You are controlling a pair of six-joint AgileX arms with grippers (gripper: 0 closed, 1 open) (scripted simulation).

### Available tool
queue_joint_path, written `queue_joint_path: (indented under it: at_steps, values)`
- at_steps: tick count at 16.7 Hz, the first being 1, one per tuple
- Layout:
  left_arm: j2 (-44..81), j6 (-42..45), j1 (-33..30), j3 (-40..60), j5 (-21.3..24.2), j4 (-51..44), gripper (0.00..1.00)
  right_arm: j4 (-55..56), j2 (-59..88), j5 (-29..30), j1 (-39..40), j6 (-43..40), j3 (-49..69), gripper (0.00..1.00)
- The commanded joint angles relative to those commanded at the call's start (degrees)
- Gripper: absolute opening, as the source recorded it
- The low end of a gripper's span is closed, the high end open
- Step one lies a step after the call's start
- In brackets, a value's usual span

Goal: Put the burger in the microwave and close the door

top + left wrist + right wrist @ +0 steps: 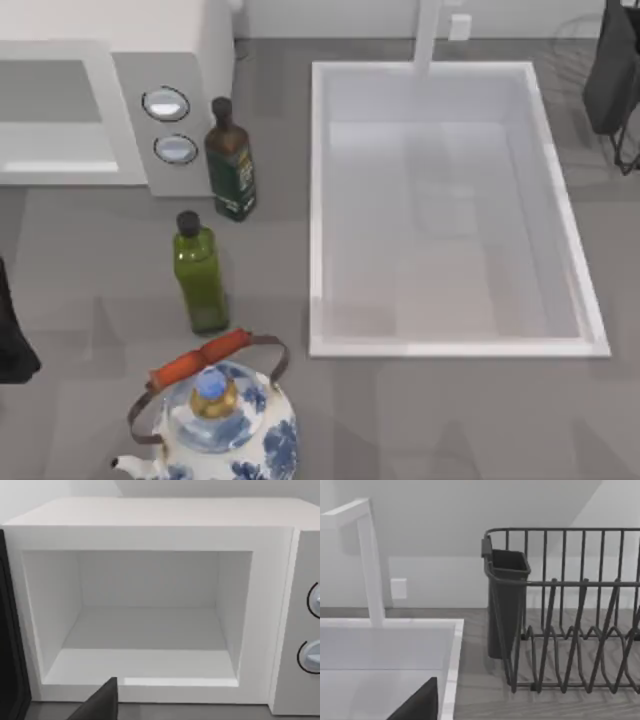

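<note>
- White and boxy, the microwave [110,60] is sitting at the upper left of the top view, its long axis running left to right and its open cavity facing the lower edge of the frame.
- Its grey control panel [170,125] with two chrome-ringed dials is lying at the right end of its front.
- From the left wrist view, the cavity [145,625] is standing open and bare, with a dark edge [10,640] at that frame's left that may be the door, though I cannot tell.
- I cannot make out the burger anywhere.
- Left arm [12,335] is waiting at the left edge, right arm [615,70] out of the top view; I cannot tell either gripper's opening or hold.
- Just right of the panel a dark green bottle [230,160] is standing, a lighter green bottle [198,270] below it, a blue-and-white kettle [220,425] lower still.
- A white sink [320,200] is filling the centre right.
</note>
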Motion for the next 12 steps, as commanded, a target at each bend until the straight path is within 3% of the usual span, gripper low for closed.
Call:
queue_joint_path:
  at_steps: [6, 12]
  values:
    - [6.13, 5.12, 1.43, 4.89, -0.01, -4.76, 1.0, 0.0, 0.0, 0.0, 0.0, 0.0, 0.0, 1.0]
    - [32.84, 22.76, 6.23, 20.63, -0.13, -21.32, 1.0, 0.0, 0.0, 0.0, 0.0, 0.0, 0.0, 1.0]
